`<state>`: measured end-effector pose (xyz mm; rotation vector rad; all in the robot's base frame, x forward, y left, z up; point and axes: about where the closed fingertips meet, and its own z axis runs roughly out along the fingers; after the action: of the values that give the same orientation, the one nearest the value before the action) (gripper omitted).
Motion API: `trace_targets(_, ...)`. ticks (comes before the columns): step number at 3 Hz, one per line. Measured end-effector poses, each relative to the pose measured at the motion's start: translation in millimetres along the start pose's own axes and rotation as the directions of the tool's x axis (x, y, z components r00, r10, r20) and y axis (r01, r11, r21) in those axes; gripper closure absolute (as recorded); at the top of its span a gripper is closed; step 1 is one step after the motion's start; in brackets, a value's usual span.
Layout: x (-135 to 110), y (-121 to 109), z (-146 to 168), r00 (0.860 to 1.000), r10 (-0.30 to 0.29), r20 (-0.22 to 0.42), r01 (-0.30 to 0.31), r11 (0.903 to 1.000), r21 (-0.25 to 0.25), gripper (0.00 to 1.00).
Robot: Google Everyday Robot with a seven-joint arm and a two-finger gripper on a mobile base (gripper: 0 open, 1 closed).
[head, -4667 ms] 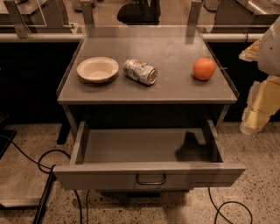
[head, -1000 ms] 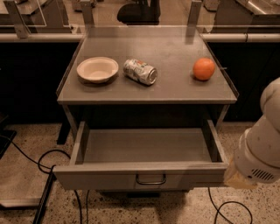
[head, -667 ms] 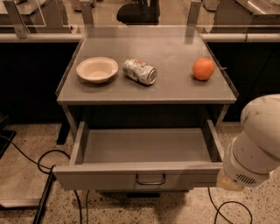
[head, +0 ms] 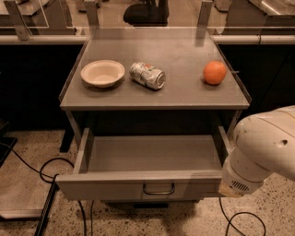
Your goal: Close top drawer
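Observation:
The top drawer (head: 152, 159) is pulled far out of the grey metal cabinet and looks empty. Its flat front panel (head: 101, 188) faces me, with a small dark loop handle (head: 158, 189) at centre. A bulky white arm segment (head: 260, 150) hangs at the drawer's right front corner and covers that corner. Its lower end (head: 236, 185) is level with the front panel. My gripper just shows at that corner; it is mostly hidden under the arm.
On the cabinet top (head: 184, 92) sit a white bowl (head: 102, 73), a crushed can on its side (head: 147, 75) and an orange (head: 215, 72). Black cables (head: 46, 170) run over the speckled floor at left and lower right. A dark chair (head: 146, 13) stands behind.
The white arm has swung from the right edge down and left to the drawer's right front corner, and now looms larger. The drawer is as far out as before.

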<state>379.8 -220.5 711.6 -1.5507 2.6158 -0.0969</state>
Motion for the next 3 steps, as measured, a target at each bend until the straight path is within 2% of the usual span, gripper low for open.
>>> trace_targets(2,-0.5,-2.9,3.1,1.000,0.022,-0.007,-0.022,0.9997,0.009,1.00)
trace_targets(3,-11.3,-22.0,14.0,0.998,0.065,0.008,-0.065,0.9964,0.055,1.00)
